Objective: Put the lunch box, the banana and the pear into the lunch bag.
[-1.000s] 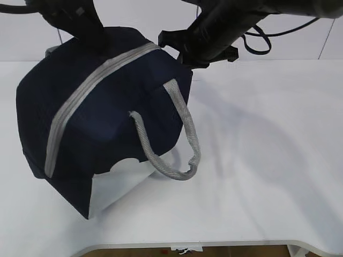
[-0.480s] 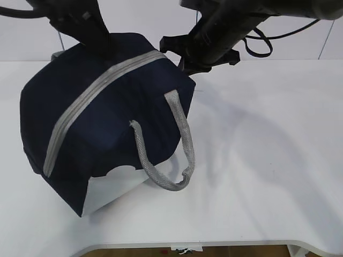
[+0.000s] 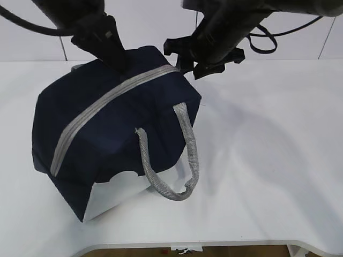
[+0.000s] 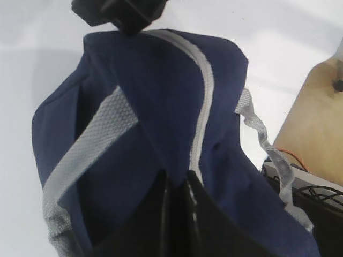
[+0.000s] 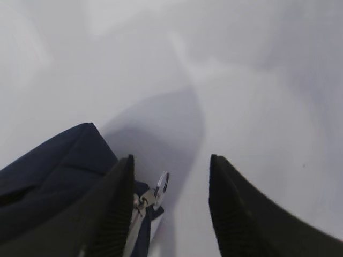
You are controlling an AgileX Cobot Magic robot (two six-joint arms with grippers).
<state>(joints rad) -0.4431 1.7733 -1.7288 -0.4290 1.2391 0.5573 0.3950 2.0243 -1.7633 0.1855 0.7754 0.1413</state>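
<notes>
The navy lunch bag (image 3: 112, 128) sits tilted on the white table with its grey zipper (image 3: 107, 104) closed. My left gripper (image 3: 118, 63) is shut on the bag's fabric beside the zipper at the far top edge; the left wrist view shows the closed jaws (image 4: 177, 181) pinching navy cloth (image 4: 155, 101). My right gripper (image 3: 194, 68) is open at the bag's far right end. In the right wrist view the metal ring pull (image 5: 162, 183) hangs between its fingers (image 5: 171, 160), close to the left one, not gripped. The lunch box, banana and pear are out of view.
The bag's grey webbing handle (image 3: 179, 160) loops out toward the front. The white table (image 3: 268, 160) ends at a front edge (image 3: 214, 243). A wooden board (image 4: 321, 101) and cables (image 4: 316, 198) show in the left wrist view.
The bag has been shifted to the right and lowered a little, with the left gripper moving the same way while holding it. The right gripper has drifted slightly right.
</notes>
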